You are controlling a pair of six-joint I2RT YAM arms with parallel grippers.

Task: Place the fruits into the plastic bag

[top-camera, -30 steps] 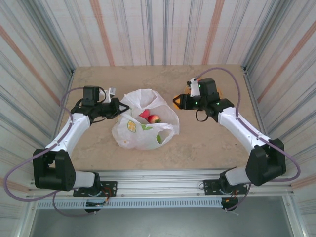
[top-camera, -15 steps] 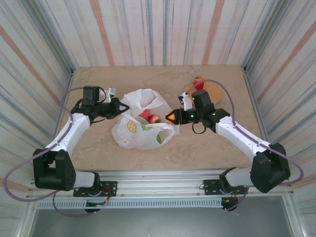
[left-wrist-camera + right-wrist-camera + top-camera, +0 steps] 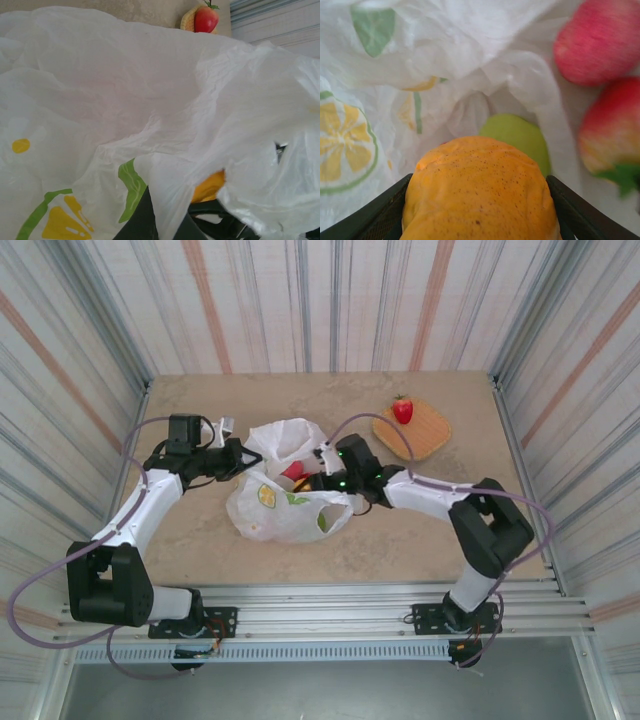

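i see my right end effector (image 3: 318,481) gripping the orange (image 3: 477,187) inside the plastic bag (image 3: 290,518); left end effector (image 3: 241,458) clamped on its rim.

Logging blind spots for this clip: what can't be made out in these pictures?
- Top external: the fruit count inside the plastic bag; its folds cover most.
- Left wrist: fingertips of the left gripper, buried under bag film.
- Right wrist: the orange in the right gripper runs off the bottom edge; it hides part of the green apple; the strawberry is blurred, cut by the right edge.

A robot lab cell, with striped curtain walls (image 3: 300,300) and aluminium rail (image 3: 330,602).
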